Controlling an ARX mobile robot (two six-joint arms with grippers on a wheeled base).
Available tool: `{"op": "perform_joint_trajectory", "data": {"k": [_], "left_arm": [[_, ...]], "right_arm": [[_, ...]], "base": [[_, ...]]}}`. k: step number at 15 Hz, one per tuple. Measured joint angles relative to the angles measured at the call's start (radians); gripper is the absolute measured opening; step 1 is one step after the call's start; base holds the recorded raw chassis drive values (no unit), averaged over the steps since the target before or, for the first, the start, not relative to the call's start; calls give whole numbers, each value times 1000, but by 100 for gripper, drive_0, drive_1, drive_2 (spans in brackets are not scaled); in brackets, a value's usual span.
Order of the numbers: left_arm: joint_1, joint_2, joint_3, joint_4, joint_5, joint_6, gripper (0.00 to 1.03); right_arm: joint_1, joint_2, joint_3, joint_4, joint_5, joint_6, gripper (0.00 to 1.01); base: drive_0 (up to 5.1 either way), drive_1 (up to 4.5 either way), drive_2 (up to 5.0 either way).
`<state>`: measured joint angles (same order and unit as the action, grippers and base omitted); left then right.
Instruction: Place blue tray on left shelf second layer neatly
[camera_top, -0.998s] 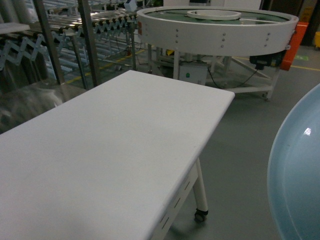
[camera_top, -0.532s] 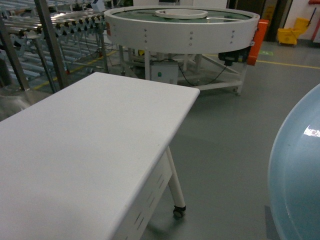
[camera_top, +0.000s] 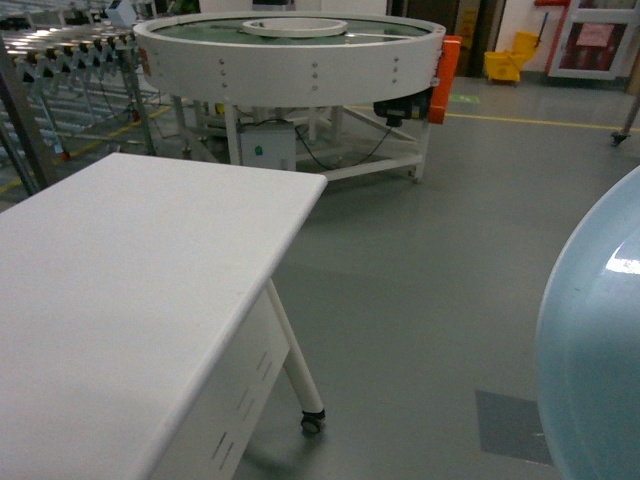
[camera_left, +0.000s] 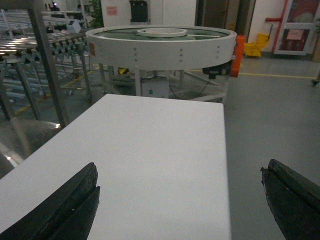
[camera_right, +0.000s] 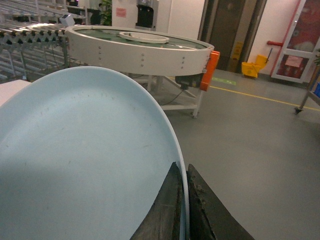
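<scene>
The blue tray (camera_right: 85, 160) is a pale blue round dish, held on edge and filling the left of the right wrist view. My right gripper (camera_right: 182, 170) is shut on its raised rim, one finger on each side. In the head view only part of the blue tray (camera_top: 600, 350) shows, at the right edge. My left gripper (camera_left: 179, 172) is open and holds nothing, hovering over the white table (camera_left: 150, 150). The left shelf second layer is out of view; only a steel post (camera_left: 46, 65) and a shiny steel surface (camera_left: 20, 137) show at far left.
A white table (camera_top: 130, 280) on casters fills the left of the head view. Behind it stand a round white machine table (camera_top: 290, 60) and roller conveyors (camera_top: 60, 55). Grey floor (camera_top: 430, 270) spreads to the right, with a yellow mop bucket (camera_top: 510, 62) far back.
The head view has swung to the right: the white table and the round machine have slid left in it. The blue tray stays at the right edge.
</scene>
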<state>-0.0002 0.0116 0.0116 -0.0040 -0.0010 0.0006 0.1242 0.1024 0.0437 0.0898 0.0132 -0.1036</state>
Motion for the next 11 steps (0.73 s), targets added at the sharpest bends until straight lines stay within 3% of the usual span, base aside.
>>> {"op": "perform_joint_trajectory", "data": {"k": [11], "left_arm": [[0, 0, 0, 0, 0, 0, 98]], "right_arm": [[0, 0, 0, 0, 0, 0, 2]], "base": [[-160, -160, -160]]}}
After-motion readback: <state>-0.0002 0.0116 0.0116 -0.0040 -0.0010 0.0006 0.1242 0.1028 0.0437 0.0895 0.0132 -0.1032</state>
